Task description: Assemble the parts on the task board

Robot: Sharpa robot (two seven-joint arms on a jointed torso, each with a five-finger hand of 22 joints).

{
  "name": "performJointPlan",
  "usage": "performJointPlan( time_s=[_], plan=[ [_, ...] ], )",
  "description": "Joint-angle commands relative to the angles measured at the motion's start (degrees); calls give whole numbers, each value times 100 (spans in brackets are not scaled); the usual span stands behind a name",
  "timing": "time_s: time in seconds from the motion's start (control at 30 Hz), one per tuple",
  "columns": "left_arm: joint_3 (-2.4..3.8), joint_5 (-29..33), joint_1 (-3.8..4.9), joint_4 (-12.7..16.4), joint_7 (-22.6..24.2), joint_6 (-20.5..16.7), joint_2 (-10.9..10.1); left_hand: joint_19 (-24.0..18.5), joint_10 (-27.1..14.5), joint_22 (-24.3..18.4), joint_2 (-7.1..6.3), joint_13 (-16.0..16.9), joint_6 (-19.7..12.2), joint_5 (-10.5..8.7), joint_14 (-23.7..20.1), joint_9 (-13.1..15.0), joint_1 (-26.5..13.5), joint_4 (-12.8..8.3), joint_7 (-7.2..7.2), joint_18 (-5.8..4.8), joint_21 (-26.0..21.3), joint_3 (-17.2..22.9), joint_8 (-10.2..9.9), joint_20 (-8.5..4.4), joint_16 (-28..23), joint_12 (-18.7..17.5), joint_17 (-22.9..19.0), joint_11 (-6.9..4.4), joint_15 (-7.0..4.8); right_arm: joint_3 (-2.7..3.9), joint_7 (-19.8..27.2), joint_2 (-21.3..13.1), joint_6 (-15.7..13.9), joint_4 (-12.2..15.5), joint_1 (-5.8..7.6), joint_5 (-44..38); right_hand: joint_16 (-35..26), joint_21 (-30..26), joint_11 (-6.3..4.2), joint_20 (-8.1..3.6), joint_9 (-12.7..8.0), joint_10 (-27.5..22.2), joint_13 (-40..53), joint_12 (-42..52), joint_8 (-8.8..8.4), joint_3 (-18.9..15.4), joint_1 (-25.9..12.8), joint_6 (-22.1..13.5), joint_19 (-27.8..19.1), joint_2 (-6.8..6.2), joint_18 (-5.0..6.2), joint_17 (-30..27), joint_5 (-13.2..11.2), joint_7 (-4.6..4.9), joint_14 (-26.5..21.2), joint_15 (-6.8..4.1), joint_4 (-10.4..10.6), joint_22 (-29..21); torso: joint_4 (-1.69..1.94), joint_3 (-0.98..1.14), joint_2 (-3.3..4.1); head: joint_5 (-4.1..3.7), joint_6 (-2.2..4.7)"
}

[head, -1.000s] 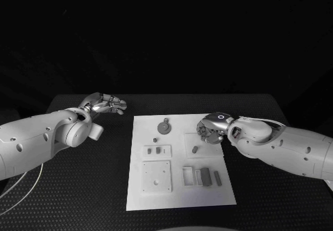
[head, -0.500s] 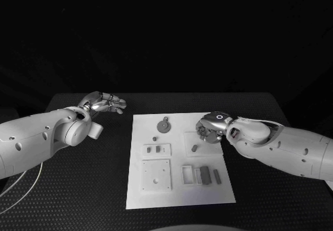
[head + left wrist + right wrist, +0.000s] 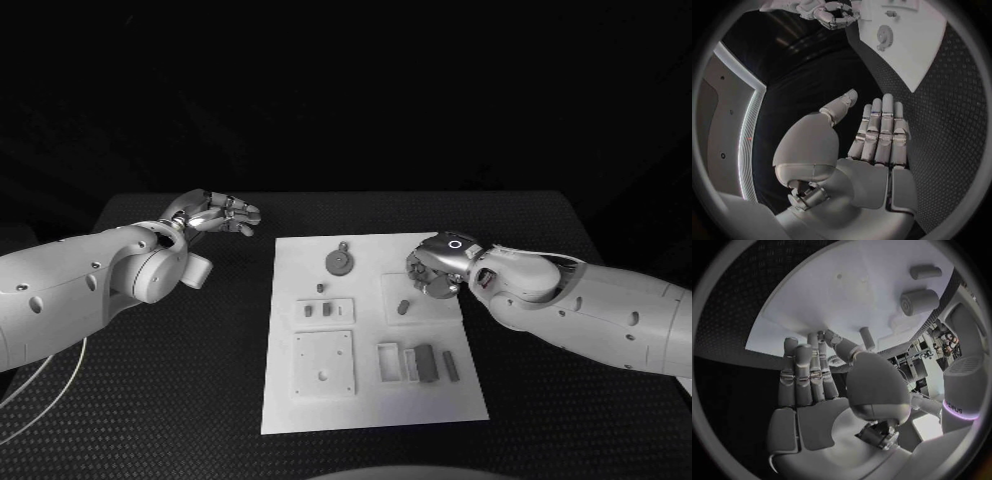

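The white task board lies mid-table. On it are a grey round gear-like part, a short cylinder, two small pegs in a block, a square plate and grey bars by a slot. My right hand hovers over the board's right far part, just beyond the cylinder, fingers curled and holding nothing. The right wrist view shows the board and a thick cylinder beyond the fingertips. My left hand hangs left of the board's far corner, open and empty.
The black textured table surrounds the board with free room on both sides. A thin white cable runs along the near left. In the left wrist view the board, the gear and my right hand appear beyond the fingers.
My right hand has stayed in place over the board's right part. The left hand has stayed almost in place. No part has moved.
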Motion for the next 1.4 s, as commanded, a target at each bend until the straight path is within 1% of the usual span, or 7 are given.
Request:
performJointPlan(
  time_s=[0.03, 0.27, 0.77, 0.9, 1.0, 1.2, 1.4],
  plan=[
    [5, 42, 6, -7, 25, 60, 12, 49, -55, -15, -9, -9, -39, -28, 41, -6, -58, -11, 5, -86, 3, -39, 23, 5, -42, 16, 13, 2, 1, -42, -19, -13, 127, 74, -59, -42, 23, 23, -16, -6, 9, 44, 17, 0, 30, 31, 108, 59, 58, 34, 59, 11, 40, 0, -10, -39, 7, 102, -7, 2, 1, 12, 11],
    [5, 42, 6, -25, 19, 57, 16, 55, -64, -33, -13, -12, -49, -28, 47, -8, -59, -10, 9, -86, 3, -42, 21, 5, -58, 14, 28, 7, 1, -24, -29, -78, 128, 187, -53, -5, 28, 36, -21, -14, 13, 62, 23, -9, 34, 28, 115, 67, 78, 31, 59, 25, 40, -4, 0, -45, 7, 108, -2, -3, 2, 9, 29],
    [5, 50, 6, -65, -3, 74, 25, 67, -89, -77, -18, -21, -74, -27, 62, -15, -60, -7, 20, -86, 4, -46, 15, 4, -95, 9, 65, 16, 0, 115, 38, -134, 125, 318, 86, 288, 32, 47, -26, -20, 17, 80, 29, -19, 37, 24, 112, 75, 92, 31, 59, 42, 40, -6, 8, -50, 11, 113, 1, 3, 2, 9, 37],
    [5, 51, 6, -65, -17, 72, 28, 69, -94, -85, -19, -23, -79, -27, 64, -17, -60, -6, 22, -86, 4, -47, 14, 4, -101, 9, 72, 18, 0, 140, 56, -222, 276, 404, 164, 618, 32, 49, -26, -20, 18, 82, 30, -22, 37, 23, 109, 76, 94, 32, 59, 45, 40, -6, 8, -51, 12, 114, 4, 1, 7, 22, 42],
    [5, 53, 6, -72, -27, 81, 25, 71, -100, -94, -22, -25, -84, -28, 65, -18, -61, -6, 24, -86, 4, -48, 13, 4, -109, 8, 79, 21, 0, 160, 80, -281, 395, 442, 273, 882, 31, 50, -26, -21, 18, 84, 30, -24, 37, 22, 106, 76, 94, 35, 59, 47, 40, -6, 8, -51, 13, 114, 10, 1, 7, 17, 46],
    [5, 55, 6, -78, -34, 90, 19, 74, -106, -104, -23, -27, -89, -28, 65, -19, -62, -4, 26, -86, 4, -50, 12, 4, -120, 8, 87, 23, 1, 247, 115, -417, 492, 711, 369, 1330, 30, 53, -27, -22, 18, 87, 32, -30, 35, 22, 102, 73, 97, 44, 59, 53, 40, -5, 6, -53, 13, 116, -12, -6, 3, 63, 49],
    [5, 56, 6, -100, -27, 87, 49, 76, -109, -113, -23, -29, -92, -27, 68, -20, -62, -3, 27, -86, 5, -50, 13, 4, -128, 8, 96, 24, 1, 266, 374, -332, 224, 987, 376, 1855, 28, 57, -29, -23, 19, 90, 33, -38, 33, 19, 94, 70, 101, 53, 59, 59, 40, -3, 3, -56, 13, 117, -14, -2, -1, 118, 69]
  ],
)
